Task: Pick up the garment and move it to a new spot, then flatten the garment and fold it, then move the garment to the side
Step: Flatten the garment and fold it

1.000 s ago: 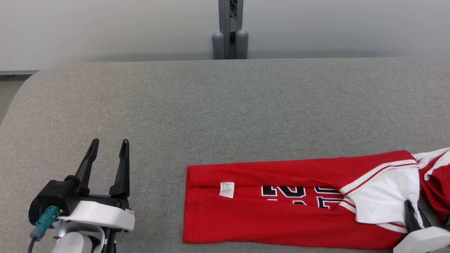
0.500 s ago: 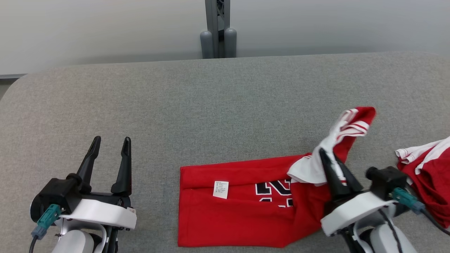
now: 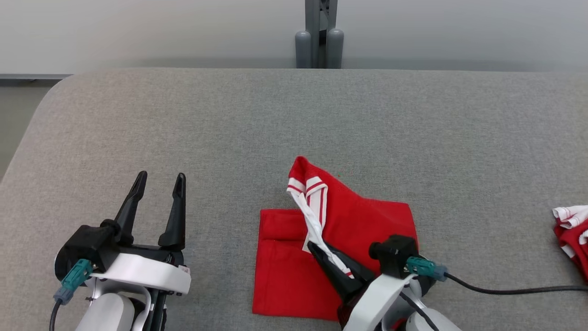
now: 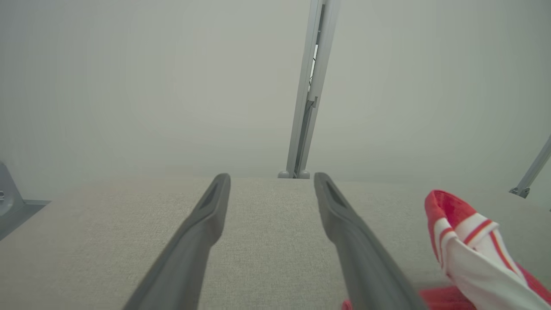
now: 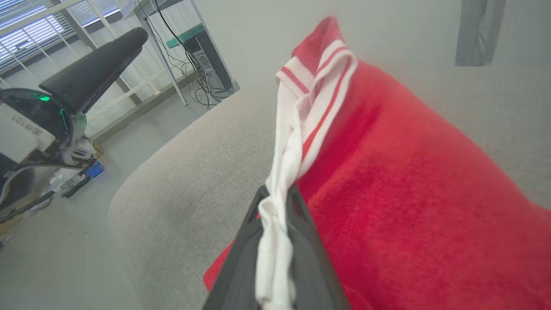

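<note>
The red jersey (image 3: 367,220) lies near the front edge of the grey padded surface (image 3: 275,124). Its left part is flat and its right part is raised and draped toward the left. The right gripper (image 3: 317,248) is clamped tight on the jersey's white trim (image 5: 297,142), a red-striped strip that rises twisted to a peak beyond the fingertips. In the right wrist view both fingers (image 5: 310,258) pinch it. The left gripper (image 3: 161,176) hangs well to the left of the cloth, its fingers spread wide around nothing. A second red-and-white garment (image 3: 572,230) lies bunched at the surface's right edge, well apart from the jersey. A black cable (image 3: 505,289) trails right from the right wrist. A grey post (image 3: 319,34) stands behind the far edge.
</note>
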You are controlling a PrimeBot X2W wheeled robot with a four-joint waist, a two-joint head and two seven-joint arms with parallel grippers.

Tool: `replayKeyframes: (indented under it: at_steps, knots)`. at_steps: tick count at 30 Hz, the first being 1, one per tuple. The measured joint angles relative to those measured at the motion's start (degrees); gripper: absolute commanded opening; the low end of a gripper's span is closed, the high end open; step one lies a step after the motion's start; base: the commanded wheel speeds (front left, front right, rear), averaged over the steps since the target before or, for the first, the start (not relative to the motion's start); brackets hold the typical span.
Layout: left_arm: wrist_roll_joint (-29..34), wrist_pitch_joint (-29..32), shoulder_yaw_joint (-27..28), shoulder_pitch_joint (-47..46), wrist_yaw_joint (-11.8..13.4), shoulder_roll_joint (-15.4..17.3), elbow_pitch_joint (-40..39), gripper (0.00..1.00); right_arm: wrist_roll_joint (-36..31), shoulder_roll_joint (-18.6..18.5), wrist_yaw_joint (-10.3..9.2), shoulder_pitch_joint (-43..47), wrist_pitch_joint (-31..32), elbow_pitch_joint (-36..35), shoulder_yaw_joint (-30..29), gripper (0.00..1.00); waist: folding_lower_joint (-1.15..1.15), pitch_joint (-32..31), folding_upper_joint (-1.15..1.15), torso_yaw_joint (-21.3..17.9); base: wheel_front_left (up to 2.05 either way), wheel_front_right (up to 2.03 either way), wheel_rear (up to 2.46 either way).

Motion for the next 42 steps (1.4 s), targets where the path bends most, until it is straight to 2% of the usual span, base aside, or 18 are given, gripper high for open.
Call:
replayKeyframes:
  at_steps: [10, 11, 12, 13, 20, 24, 27, 31, 32, 33, 34, 42]
  knots:
    - [0.0, 0.0, 0.2, -0.1, -0.3, -0.6, 0.3, 1.0, 6.6, 0.0, 0.0, -4.5, -1.6, 8.6, 7.3, 0.0, 0.0, 1.0, 0.0, 1.6, 0.0, 0.0, 0.0]
    - [0.1, 0.0, 0.2, -0.1, -0.3, -0.7, 0.3, 1.0, 7.3, 0.0, 0.0, -4.9, -1.6, 9.4, 8.0, 0.22, 0.0, 1.1, 0.0, 1.7, 0.0, 0.0, 0.0]
    - [0.2, 0.0, 0.2, -0.2, -0.4, -0.7, 0.3, 1.0, 8.1, -0.1, 0.0, -5.2, -1.9, 9.6, 8.8, 0.76, 0.0, 1.2, 0.0, 1.7, 0.0, 0.0, 0.0]
    - [0.3, 0.0, 0.2, -0.3, -0.5, -0.8, 0.3, 1.0, 9.1, -0.1, 0.0, -5.6, -2.2, 9.6, 9.7, 1.0, 0.0, 1.3, 0.0, 1.7, 0.0, 0.0, 0.0]
    - [0.4, 0.0, 0.4, -0.5, -1.0, -1.2, 0.7, 1.0, 14.7, 0.0, 0.0, -7.8, -3.8, 7.7, 16.9, 1.0, 0.0, 1.3, 0.0, 1.5, 0.0, 0.0, 0.0]
    - [0.4, 0.0, 0.7, -0.5, -1.0, -1.2, 1.0, 1.0, 15.2, 0.1, 0.0, -8.8, -8.1, 5.7, 16.2, 1.0, 0.0, 0.9, 0.0, 1.2, 0.0, 0.0, 0.0]
    - [0.5, 0.0, 1.3, -0.4, -0.9, -1.1, 1.0, 1.0, 13.3, 0.0, 0.0, -9.0, -10.6, 5.1, 11.5, 1.0, 0.0, 0.4, 0.0, 0.8, 0.0, 0.0, 0.0]
    - [0.5, 0.0, 2.0, 0.1, -0.2, -0.6, 0.6, 1.0, 8.5, -0.4, 0.0, -8.3, -12.1, 3.6, 1.5, 1.0, 0.0, -0.4, 0.0, -0.1, 0.0, 0.0, 0.0]
    - [0.5, 0.0, 2.0, 0.1, -0.2, -0.6, 0.6, 1.0, 8.5, -0.4, 0.0, -8.3, -12.1, 3.6, 1.5, 1.0, 0.0, -0.4, 0.0, -0.1, 0.0, 0.0, 0.0]
    - [0.6, -0.1, 2.3, 0.4, 0.1, -0.4, 0.3, 1.0, 6.1, -0.9, 0.0, -6.9, -12.3, 2.3, -3.9, 1.0, 0.0, -0.8, 0.0, -0.6, 0.0, 0.0, 0.0]
    - [0.6, -0.1, 2.3, 0.4, 0.1, -0.4, 0.3, 1.0, 6.1, -0.9, 0.0, -6.9, -12.3, 2.3, -3.9, 1.0, 0.0, -0.8, 0.0, -0.6, 0.0, 0.0, 0.0]
    - [1.0, 0.6, 2.8, 2.4, 1.7, 0.7, -1.6, 1.0, -4.9, -2.3, 0.0, 0.2, -11.2, -3.3, -22.9, 1.0, 0.0, -2.9, 0.0, -2.5, 0.0, 0.0, 0.0]
